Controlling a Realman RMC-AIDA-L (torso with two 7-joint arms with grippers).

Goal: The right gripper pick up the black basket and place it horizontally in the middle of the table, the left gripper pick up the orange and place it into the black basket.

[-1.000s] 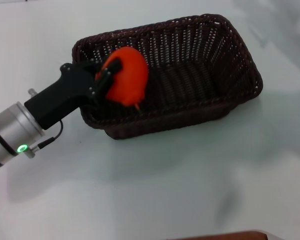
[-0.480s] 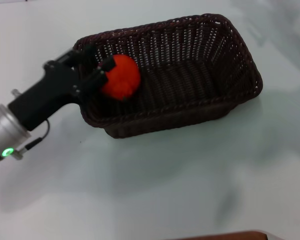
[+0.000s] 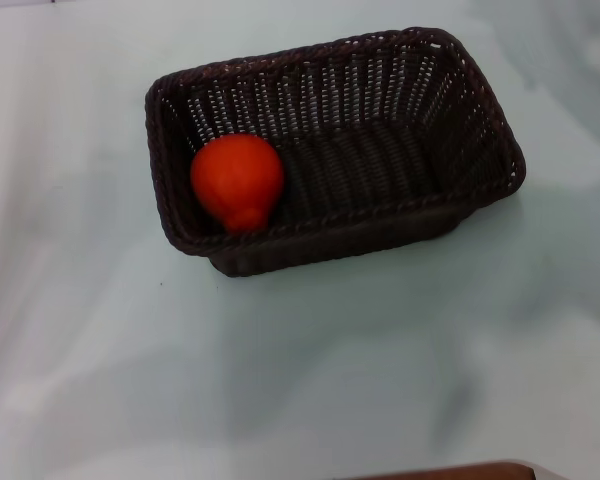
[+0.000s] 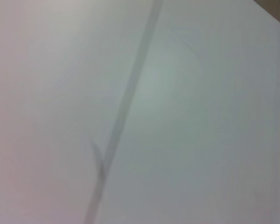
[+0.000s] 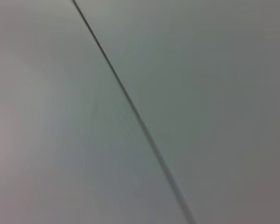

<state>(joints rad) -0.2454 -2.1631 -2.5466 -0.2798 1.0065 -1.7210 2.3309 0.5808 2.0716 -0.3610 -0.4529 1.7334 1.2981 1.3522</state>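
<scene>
The black basket (image 3: 380,215) lies lengthwise in the middle of the white table (image 3: 280,380) in the head view. The orange (image 3: 237,180) rests inside it at its left end, nub toward the near wall. Neither gripper shows in any view. The left wrist view shows mostly a white wall (image 4: 177,116) crossed by a grey line. The right wrist view shows only a bare pale wall crossed by a thin dark line.
A brown edge (image 3: 450,472) shows at the bottom of the head view. White table surface lies on all sides of the basket.
The left gripper let go of the orange inside the basket and drew back left, out of the head view. The orange settled at the basket's left end.
</scene>
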